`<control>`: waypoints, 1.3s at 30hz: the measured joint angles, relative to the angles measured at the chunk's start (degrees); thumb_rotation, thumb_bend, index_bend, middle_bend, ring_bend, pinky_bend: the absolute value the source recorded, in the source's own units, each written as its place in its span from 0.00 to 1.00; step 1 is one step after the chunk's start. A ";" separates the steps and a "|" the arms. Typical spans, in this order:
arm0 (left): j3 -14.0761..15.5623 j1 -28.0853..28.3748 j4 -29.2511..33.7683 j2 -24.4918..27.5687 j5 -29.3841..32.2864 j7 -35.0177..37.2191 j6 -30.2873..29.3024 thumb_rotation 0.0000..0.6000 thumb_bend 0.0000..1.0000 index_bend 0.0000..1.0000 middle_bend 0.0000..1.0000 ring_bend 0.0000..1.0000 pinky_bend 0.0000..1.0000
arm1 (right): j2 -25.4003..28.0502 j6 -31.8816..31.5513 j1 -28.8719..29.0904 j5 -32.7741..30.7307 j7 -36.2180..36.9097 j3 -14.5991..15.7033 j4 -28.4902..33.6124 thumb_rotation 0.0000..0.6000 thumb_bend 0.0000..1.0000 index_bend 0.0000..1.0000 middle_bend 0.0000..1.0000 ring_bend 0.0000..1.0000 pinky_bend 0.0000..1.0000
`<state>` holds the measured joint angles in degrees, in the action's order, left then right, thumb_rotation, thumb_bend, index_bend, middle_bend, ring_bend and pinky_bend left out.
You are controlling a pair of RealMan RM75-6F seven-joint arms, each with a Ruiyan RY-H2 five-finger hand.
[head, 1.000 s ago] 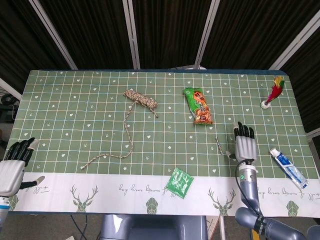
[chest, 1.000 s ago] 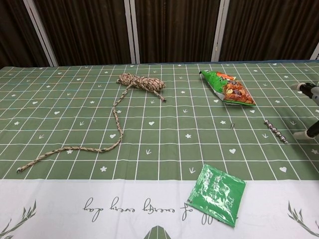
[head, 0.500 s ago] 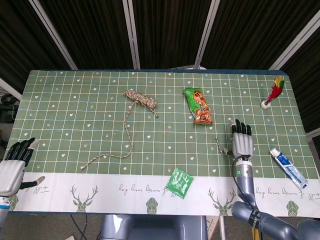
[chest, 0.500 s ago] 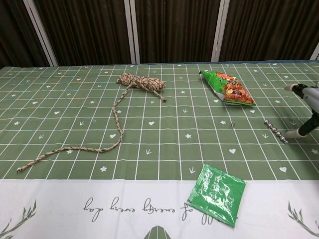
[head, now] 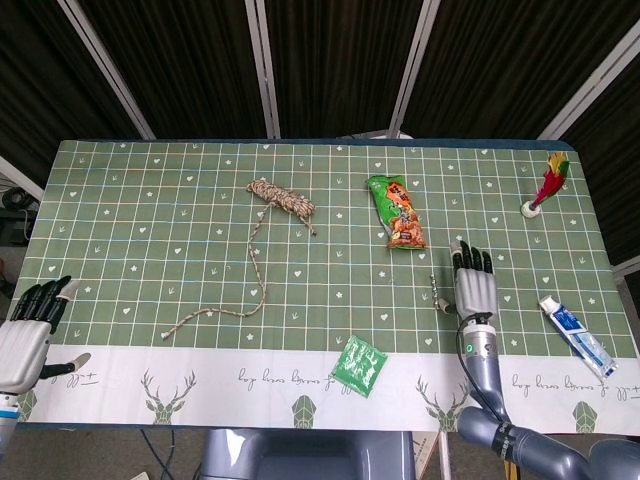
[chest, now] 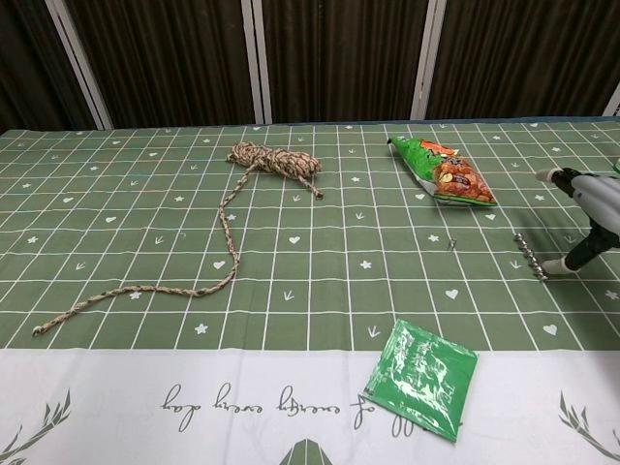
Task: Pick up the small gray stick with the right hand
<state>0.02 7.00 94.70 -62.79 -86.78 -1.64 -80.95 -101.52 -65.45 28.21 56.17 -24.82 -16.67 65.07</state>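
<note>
Lying flat on the green checked tablecloth (head: 200,200), the small gray stick (head: 434,289) is near the right side of the table, a little below the orange and green snack bag (head: 398,213) and well above the green packet (head: 361,365) at the white border. The right hand (head: 472,290) is just beside the stick, on its right side, with the fingers (head: 470,260) stretched out and apart and nothing held in them. In the chest view the thumb tip (chest: 554,265) is very close to the near end of the stick (chest: 529,256), but I cannot tell if it already touches. The stick looks thin, stiff and very light, perhaps beaded or ribbed metal, so I think it can roll or slide away if it is pushed from one side only. A pinch between thumb and one finger near the middle of its length seems the safest place, because a grip at one end may let it swing. It lies so low that the fingertips must come almost to the cloth. The left hand (head: 28,325) rests at the left table edge, far from everything, with the fingers extended and empty.
</note>
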 measured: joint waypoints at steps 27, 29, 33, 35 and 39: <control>-0.09 -0.01 0.31 0.23 0.42 1.12 0.23 1.00 0.08 0.00 0.00 0.00 0.00 | -4.35 -1.38 1.17 -0.75 0.35 -0.76 -0.37 1.00 0.06 0.00 0.00 0.00 0.00; -0.12 0.00 0.35 0.25 0.51 1.25 0.27 1.00 0.08 0.00 0.00 0.00 0.00 | -4.71 -1.49 1.59 -0.07 0.91 -0.95 -1.29 1.00 0.06 0.00 0.00 0.00 0.00; -0.15 -0.01 0.45 0.32 0.65 1.44 0.33 1.00 0.08 0.00 0.00 0.00 0.00 | -4.90 -1.72 2.16 1.24 1.75 -1.13 -1.99 1.00 0.06 0.00 0.00 0.00 0.00; -0.14 0.00 0.48 0.33 0.64 1.44 0.36 1.00 0.08 0.00 0.00 0.00 0.00 | -4.65 -2.15 2.19 2.11 2.17 -1.04 -1.74 1.00 0.07 0.00 0.00 0.00 0.00; -0.13 -0.02 0.50 0.34 0.60 1.40 0.32 1.00 0.08 0.00 0.00 0.00 0.00 | -3.87 -2.58 1.96 2.53 2.35 -0.94 -0.54 1.00 0.07 0.01 0.00 0.00 0.00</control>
<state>-0.12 6.98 95.21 -62.46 -86.18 -0.24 -80.64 -105.39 -68.03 30.17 58.70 -22.47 -17.61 64.53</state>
